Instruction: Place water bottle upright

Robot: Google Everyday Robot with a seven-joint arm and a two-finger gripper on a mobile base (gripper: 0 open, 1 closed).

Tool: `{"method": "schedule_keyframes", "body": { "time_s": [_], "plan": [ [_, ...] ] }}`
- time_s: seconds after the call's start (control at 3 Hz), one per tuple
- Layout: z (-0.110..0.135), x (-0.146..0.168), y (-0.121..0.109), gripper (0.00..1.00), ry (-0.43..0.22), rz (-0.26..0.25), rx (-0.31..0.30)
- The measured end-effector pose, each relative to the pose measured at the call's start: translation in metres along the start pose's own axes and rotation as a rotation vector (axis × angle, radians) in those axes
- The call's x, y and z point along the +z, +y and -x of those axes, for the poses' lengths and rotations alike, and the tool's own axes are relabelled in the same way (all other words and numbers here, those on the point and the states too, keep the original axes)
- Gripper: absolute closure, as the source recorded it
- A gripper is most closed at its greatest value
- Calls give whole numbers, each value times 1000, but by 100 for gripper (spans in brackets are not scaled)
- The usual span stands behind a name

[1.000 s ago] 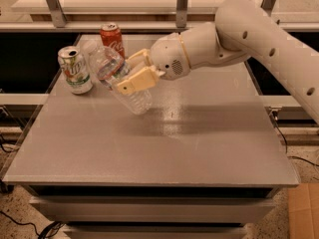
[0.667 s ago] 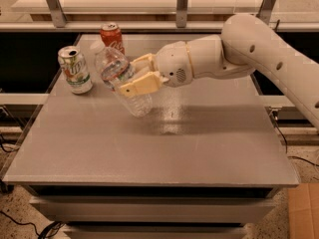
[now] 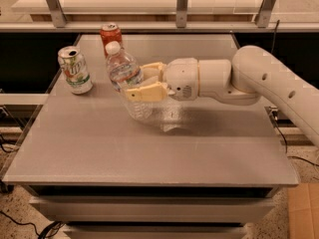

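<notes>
The water bottle is a small clear ribbed plastic bottle with a white cap and a label band. It is tilted, cap up and to the left, with its base low over the grey table. My gripper comes in from the right and is shut on the bottle's middle, one tan finger in front and one behind. The white arm stretches off to the right edge of the view.
A green-and-white soda can stands upright at the table's left. A red cola can stands upright behind the bottle. A shelf rail and metal posts run along the back. A cardboard box sits on the floor at right.
The bottle has been turned more upright in my gripper and lowered slightly toward the table. The arm has swung lower across the right side.
</notes>
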State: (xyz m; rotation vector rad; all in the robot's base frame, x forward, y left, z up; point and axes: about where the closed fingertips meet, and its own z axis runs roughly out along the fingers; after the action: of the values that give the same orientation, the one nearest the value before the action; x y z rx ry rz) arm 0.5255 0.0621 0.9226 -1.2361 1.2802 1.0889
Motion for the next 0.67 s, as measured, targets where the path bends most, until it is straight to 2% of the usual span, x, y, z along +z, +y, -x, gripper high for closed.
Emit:
{"method": "schedule_keyframes", "body": {
  "time_s": [0.67],
  "plan": [
    [-3,-8,-2,100,-121,-63,-41]
  ]
}}
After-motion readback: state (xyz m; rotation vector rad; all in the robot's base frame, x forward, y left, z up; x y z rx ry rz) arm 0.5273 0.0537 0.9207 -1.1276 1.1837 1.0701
